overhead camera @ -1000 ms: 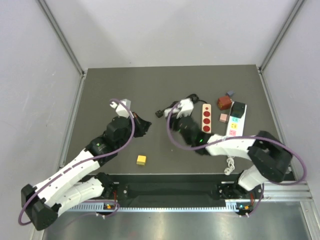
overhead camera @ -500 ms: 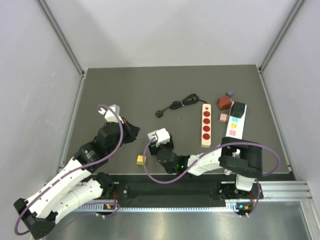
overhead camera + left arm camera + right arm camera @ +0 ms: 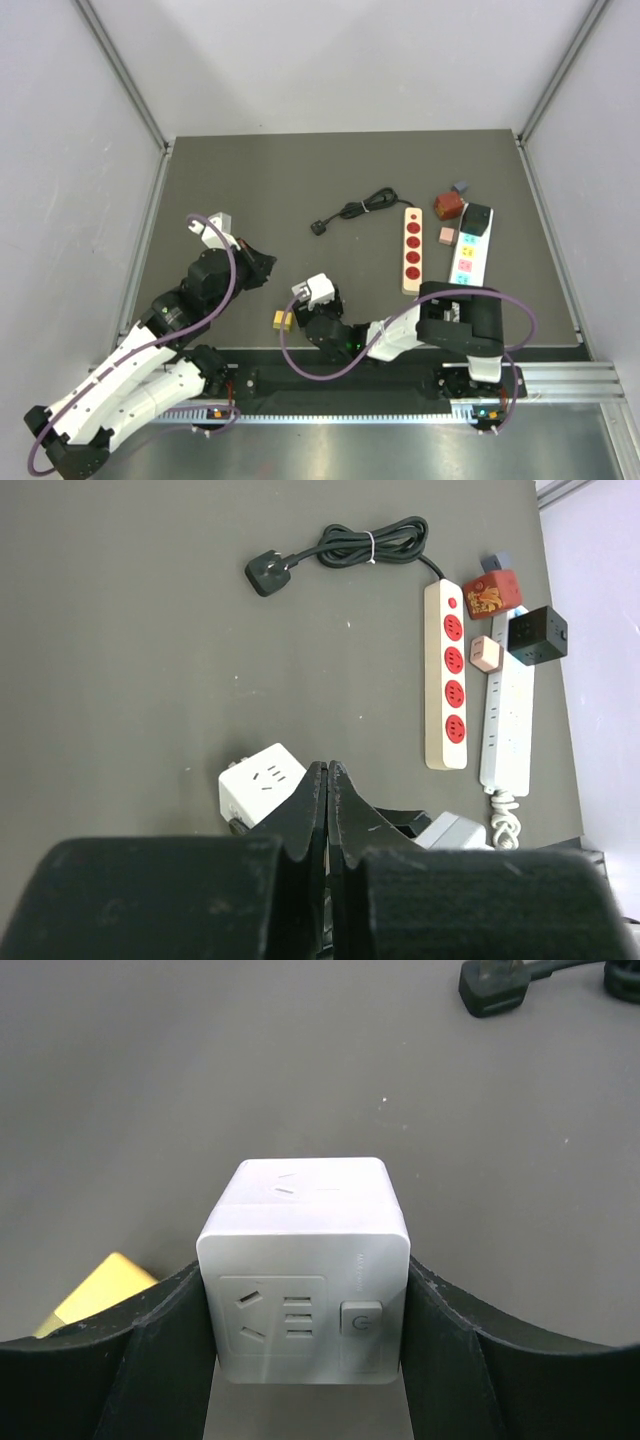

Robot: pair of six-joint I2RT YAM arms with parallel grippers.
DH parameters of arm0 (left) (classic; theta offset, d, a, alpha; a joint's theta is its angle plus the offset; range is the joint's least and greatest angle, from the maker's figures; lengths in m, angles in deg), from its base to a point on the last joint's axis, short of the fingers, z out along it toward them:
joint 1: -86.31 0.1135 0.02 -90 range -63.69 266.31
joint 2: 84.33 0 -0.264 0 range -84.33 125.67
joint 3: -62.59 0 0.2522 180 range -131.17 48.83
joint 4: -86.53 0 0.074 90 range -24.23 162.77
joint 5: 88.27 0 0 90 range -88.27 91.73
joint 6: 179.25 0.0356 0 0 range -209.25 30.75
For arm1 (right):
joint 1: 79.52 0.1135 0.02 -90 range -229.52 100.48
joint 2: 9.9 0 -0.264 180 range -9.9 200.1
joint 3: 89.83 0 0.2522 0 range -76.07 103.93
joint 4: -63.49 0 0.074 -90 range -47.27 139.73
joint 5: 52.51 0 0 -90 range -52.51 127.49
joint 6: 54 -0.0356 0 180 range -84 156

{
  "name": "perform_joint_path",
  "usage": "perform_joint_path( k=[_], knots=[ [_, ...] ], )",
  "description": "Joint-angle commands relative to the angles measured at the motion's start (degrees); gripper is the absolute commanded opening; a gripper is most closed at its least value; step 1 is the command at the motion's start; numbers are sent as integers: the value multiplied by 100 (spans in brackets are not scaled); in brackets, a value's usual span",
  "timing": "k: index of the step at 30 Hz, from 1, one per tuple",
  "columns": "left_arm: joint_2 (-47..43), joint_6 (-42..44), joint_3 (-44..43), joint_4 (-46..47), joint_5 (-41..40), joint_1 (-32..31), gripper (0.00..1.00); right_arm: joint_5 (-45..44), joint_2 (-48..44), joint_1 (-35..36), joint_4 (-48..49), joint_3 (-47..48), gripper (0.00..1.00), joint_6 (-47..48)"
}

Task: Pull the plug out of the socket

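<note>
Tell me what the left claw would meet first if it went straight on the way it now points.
Probably the bare table. In the left wrist view the shut left claw aims just beside the white cube socket; depth is unclear, so it might graze that cube.

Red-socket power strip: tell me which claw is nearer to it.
Right. The right claw, clamped on a white cube socket, is left of the strip, level with its near end. The shut left claw is farther left, beyond the right one.
</note>
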Motion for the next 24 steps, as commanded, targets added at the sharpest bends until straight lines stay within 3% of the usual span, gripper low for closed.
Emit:
perform_joint_path(
  k=[1, 6, 12, 13, 14, 15, 16, 19, 24],
  knots=[
    [-85, -72, 38, 8, -37, 28, 0, 55, 69, 85, 54, 368, 5, -266],
    [-146, -108, 65, 26, -37, 28, 0, 28, 131, 288, -297, 526, 8, -372],
    [-199, -125, 117, 43, -37, 28, 0, 90, 8, 367, -649, 536, 38, -697],
    [-191, -125, 117, 43, -28, 28, 0, 73, -10, 358, -675, 536, 50, -697],
    [-191, -125, 135, 52, -28, 28, 0, 38, -27, 358, -693, 527, 55, -689],
    [-191, -125, 144, 78, -19, 28, 0, 2, -71, 358, -711, 527, 74, -689],
    [-182, -134, 144, 96, 7, 28, 0, -33, -89, 358, -728, 518, 81, -697],
    [-155, -125, 126, 114, 16, 28, 0, -59, -203, 358, -816, 544, 93, -549],
    [-120, -81, 65, 114, -19, 28, 0, -200, -825, 367, -1186, 484, 100, -539]
  ],
)
